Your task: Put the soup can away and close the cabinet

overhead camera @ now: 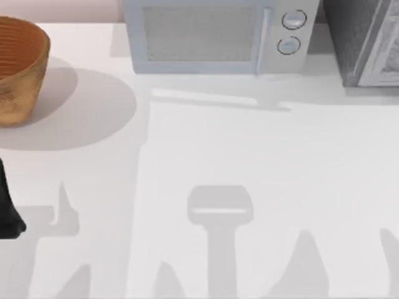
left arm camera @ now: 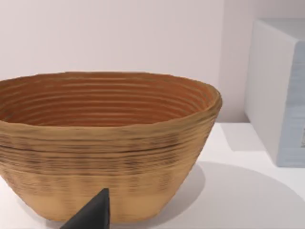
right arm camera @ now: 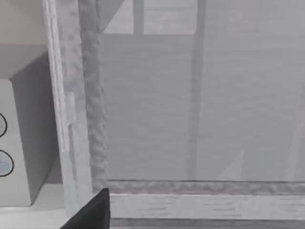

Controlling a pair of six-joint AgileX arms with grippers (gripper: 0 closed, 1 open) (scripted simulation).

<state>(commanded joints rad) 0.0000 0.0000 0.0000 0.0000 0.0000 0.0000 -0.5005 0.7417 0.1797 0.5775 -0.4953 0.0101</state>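
Left tool [left arm camera: 90, 214] fronts basket [left arm camera: 105, 143]; table [overhead camera: 262, 162] spacious.

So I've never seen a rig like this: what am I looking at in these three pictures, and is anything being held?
A simulated two-armed AgileX robot at a white table. One picture looks down from above; the other two come from cameras on each wrist. At the back stand a wicker basket on the left, a microwave in the middle and the cabinet on the right. The left arm sits at the left edge, its camera facing the basket. The right wrist camera faces the cabinet's door. I see nothing held.
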